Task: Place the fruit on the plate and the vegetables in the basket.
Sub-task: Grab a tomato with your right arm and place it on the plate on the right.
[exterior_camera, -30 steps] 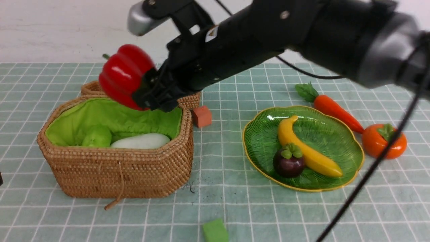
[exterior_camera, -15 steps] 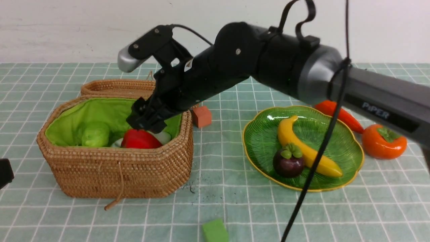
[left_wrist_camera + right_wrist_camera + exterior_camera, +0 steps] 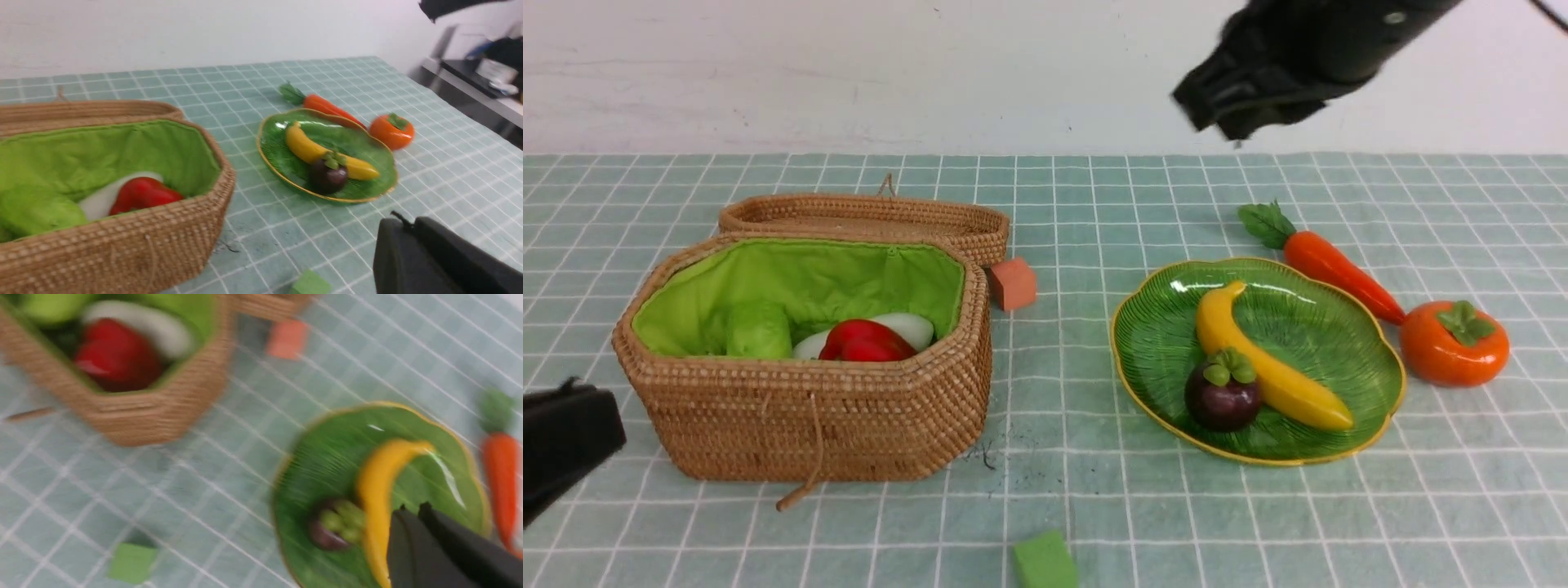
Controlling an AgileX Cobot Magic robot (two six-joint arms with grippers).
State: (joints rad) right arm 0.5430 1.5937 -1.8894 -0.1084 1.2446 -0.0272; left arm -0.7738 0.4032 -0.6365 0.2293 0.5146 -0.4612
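Right now my right gripper (image 3: pixel 412 509) hangs high over the far side of the checked cloth (image 3: pixel 1062 490), jaws pressed together, nothing in them. Left gripper (image 3: pixel 406 223) is raised too, by the basket's (image 3: pixel 809 425) near-left corner, also closed & empty.

Veg: red bell pepper (image 3: pixel 866 341), white radish (image 3: pixel 907 327) & green gourd (image 3: pixel 758 331) lie inside the basket. The carrot (image 3: pixel 1339 268) lies on the cloth just behind the plate (image 3: pixel 1160 327).

Fruit: banana (image 3: pixel 1274 367) & mangosteen (image 3: pixel 1223 396) are on the plate, touching. The persimmon (image 3: pixel 1454 343) is on the cloth just right of the plate, by the carrot's tip.

Flat lid (image 3: pixel 866 216) lies behind the basket w/ the orange cube (image 3: pixel 1013 283) beside it. The green cube (image 3: pixel 1045 561) is at the near edge.
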